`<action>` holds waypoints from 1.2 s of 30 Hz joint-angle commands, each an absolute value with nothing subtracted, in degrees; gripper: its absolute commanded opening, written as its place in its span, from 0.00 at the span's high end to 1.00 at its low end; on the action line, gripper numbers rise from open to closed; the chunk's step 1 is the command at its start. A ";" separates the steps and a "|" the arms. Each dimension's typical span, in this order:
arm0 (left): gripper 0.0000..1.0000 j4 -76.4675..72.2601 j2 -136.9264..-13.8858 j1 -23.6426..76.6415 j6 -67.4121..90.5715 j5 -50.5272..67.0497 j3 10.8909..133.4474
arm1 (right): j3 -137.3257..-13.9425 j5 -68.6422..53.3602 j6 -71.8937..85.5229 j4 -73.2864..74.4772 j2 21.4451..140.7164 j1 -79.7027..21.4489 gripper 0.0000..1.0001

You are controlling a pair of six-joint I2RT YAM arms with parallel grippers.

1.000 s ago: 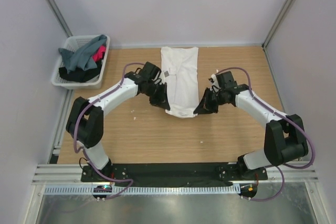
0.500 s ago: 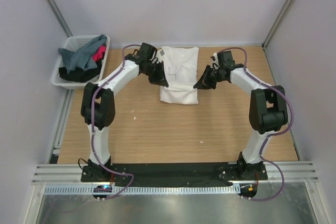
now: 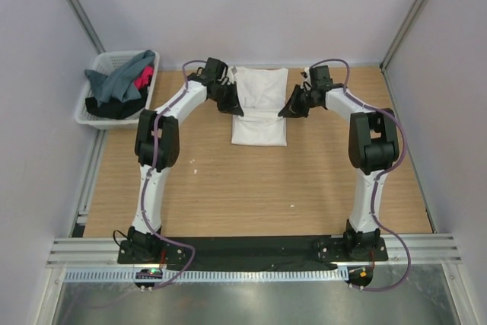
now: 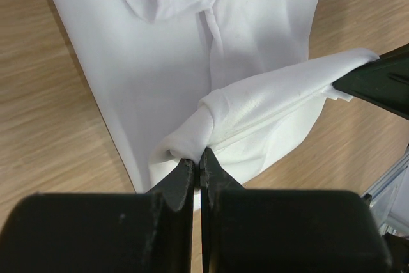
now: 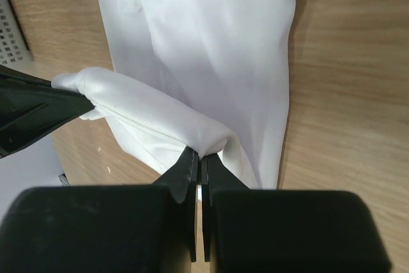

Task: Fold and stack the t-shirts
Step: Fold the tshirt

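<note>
- From above: the white t-shirt (image 3: pixel 259 123) lies on the wooden table (image 3: pixel 228 188), well right of the basket (image 3: pixel 110 122) of other shirts (image 3: pixel 118 85).
- Left wrist: my left gripper (image 4: pixel 198 161) is clamped on a bunched hem corner. The thin, limp cloth sags.
- Right wrist: my right gripper (image 5: pixel 199 164) pinches the opposite corner. The shirt looks light and soft, so I judge the corners the best hold.

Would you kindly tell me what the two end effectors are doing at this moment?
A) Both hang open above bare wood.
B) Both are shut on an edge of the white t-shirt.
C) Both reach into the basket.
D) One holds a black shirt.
B: in the wrist views, the left end effector and the right end effector each pinch a lifted edge of the white t-shirt between closed fingers.
</note>
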State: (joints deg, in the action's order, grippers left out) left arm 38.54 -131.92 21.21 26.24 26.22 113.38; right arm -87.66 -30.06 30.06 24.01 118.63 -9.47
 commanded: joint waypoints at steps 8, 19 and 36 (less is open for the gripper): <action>0.41 37.43 -132.12 19.95 22.59 20.83 119.09 | -94.66 -24.17 27.07 23.73 121.38 -8.35 0.54; 0.26 41.14 -122.08 19.42 24.34 29.87 101.53 | -76.30 -32.78 27.51 28.30 108.99 -5.98 0.48; 0.28 35.07 -128.49 19.42 29.88 34.45 98.88 | -73.74 -34.19 28.92 24.79 114.17 -6.06 0.46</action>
